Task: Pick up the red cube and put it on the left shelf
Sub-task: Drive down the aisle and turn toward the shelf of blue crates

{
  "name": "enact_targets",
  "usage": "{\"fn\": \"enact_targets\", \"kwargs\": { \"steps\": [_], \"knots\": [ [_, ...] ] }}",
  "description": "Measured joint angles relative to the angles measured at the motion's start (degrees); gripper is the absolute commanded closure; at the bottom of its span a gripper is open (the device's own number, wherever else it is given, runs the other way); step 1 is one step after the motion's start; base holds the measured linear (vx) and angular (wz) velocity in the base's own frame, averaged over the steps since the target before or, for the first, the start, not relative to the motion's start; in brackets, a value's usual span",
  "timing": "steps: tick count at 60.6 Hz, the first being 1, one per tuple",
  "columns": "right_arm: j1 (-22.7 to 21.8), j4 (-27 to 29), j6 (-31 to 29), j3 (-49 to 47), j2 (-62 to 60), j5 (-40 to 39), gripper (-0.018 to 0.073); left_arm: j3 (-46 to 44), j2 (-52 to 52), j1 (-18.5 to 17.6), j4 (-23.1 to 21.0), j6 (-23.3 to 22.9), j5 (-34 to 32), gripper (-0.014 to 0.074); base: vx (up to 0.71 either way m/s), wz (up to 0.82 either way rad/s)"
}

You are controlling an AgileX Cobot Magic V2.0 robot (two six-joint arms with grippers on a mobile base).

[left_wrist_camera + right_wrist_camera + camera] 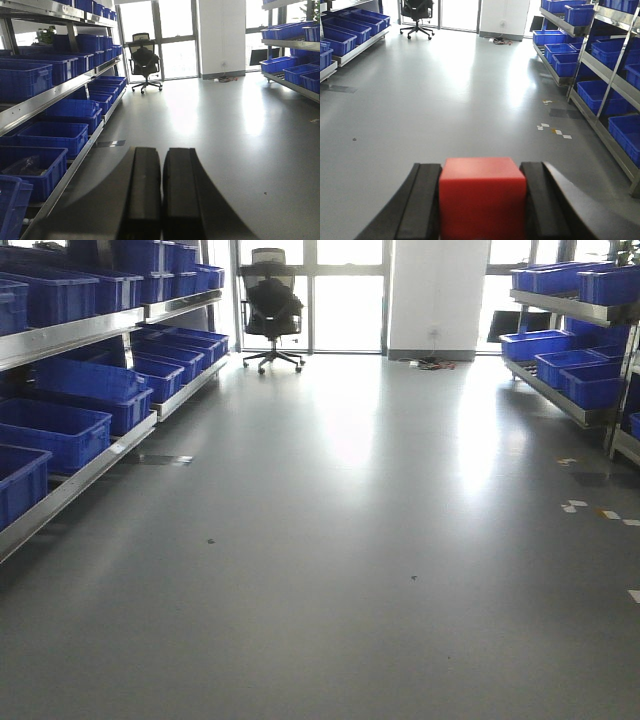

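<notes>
While the right gripper (482, 172) clamps one red cube (482, 200), plain matte, flat-faced, the left gripper (161, 165) is pinched closed, empty; one left shelf (70, 337), one right shelf (572, 308), one chair (272, 305).

Ahead of me a smooth grey floor (350, 540) runs to tall windows (348, 300), whose white daylight leaves a bright glare on it. A black office chair (272, 310) stands before the glass, near a white pillar (435, 295) with loose cables (432, 363) at its foot. On my right is a steel rack (580, 308) of blue crates (535, 343), with white tape scraps (575, 506) on the floor nearby
</notes>
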Motion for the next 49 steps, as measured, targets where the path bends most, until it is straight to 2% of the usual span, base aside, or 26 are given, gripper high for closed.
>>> {"fn": "enact_targets", "kwargs": {
  "steps": [20,49],
  "knots": [
    [0.0,0.0,0.0,0.0,0.0,0.0,0.0503,0.0,0.0,0.0,0.0,0.0,0.0,0.0491,0.07,0.01],
    [0.0,0.0,0.0,0.0,0.0,0.0,0.0503,0.0,0.0,0.0,0.0,0.0,0.0,0.0491,0.3,0.03]
  ]
}}
